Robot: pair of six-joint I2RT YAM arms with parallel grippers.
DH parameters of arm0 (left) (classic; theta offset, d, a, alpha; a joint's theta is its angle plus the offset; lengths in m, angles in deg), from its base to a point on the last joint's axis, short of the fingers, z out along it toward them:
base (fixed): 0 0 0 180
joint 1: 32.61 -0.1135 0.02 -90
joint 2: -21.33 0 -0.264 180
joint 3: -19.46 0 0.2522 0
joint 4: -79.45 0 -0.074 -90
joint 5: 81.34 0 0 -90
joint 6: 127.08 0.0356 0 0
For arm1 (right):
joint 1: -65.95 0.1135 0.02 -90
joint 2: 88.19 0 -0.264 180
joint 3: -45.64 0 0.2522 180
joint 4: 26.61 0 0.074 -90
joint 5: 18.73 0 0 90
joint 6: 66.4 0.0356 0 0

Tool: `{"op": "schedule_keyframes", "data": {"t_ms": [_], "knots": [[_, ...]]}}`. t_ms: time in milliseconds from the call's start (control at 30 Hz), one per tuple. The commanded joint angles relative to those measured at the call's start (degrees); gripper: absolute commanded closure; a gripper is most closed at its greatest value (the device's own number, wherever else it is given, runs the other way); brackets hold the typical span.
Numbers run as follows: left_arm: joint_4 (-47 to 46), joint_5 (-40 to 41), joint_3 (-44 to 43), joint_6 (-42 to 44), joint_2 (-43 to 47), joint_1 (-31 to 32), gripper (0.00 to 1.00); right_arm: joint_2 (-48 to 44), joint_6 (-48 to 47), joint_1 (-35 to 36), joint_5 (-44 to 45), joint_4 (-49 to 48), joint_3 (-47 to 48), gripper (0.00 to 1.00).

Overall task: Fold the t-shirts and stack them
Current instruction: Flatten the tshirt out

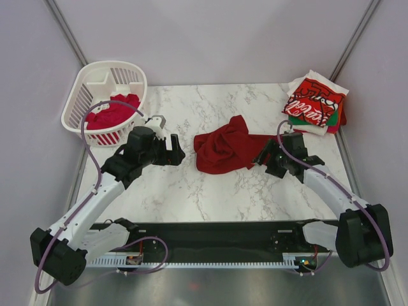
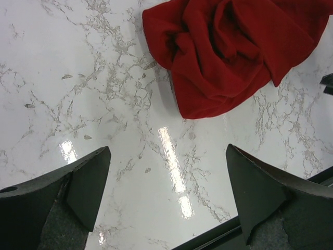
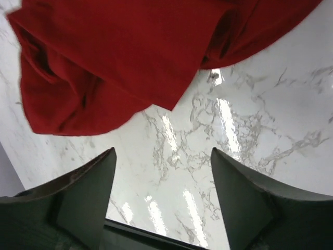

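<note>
A crumpled dark red t-shirt (image 1: 223,148) lies unfolded in the middle of the marble table (image 1: 191,185), also seen in the left wrist view (image 2: 229,52) and the right wrist view (image 3: 114,62). At the back right sits a stack of folded t-shirts (image 1: 314,105), the red one with white script on top, green and white below. More red t-shirts (image 1: 111,115) fill the white basket (image 1: 95,80). My left gripper (image 1: 173,152) is open just left of the crumpled shirt, nothing between its fingers (image 2: 88,177). My right gripper (image 1: 264,156) is open at the shirt's right edge, empty.
The basket stands at the back left corner of the table. Grey walls enclose the table on three sides. A black rail (image 1: 210,233) with the arm bases runs along the near edge.
</note>
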Motion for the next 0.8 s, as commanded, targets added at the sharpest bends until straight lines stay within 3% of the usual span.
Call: {"op": "schedule_keyframes", "data": {"t_ms": [0,100,300,633,767], "knots": [[-0.08,0.15,-0.33,2.13,-0.30,-0.11,0.00,2.47,3.58,4.04,-0.27,-9.46,-3.00,0.23],[-0.08,0.33,-0.15,2.13,-0.12,-0.11,0.00,6.42,3.41,5.89,0.61,-12.72,-3.18,0.32],[-0.08,0.42,0.20,2.04,-0.03,-0.11,0.00,14.60,2.61,6.16,-0.09,-18.87,-3.18,0.40],[-0.08,0.68,0.20,2.04,-0.12,-0.11,0.00,21.98,1.38,6.07,0.52,-21.78,-1.59,0.45],[0.00,0.86,0.20,2.04,-0.12,-0.11,0.00,21.64,1.21,6.16,0.70,-21.78,-2.39,0.58]]}}
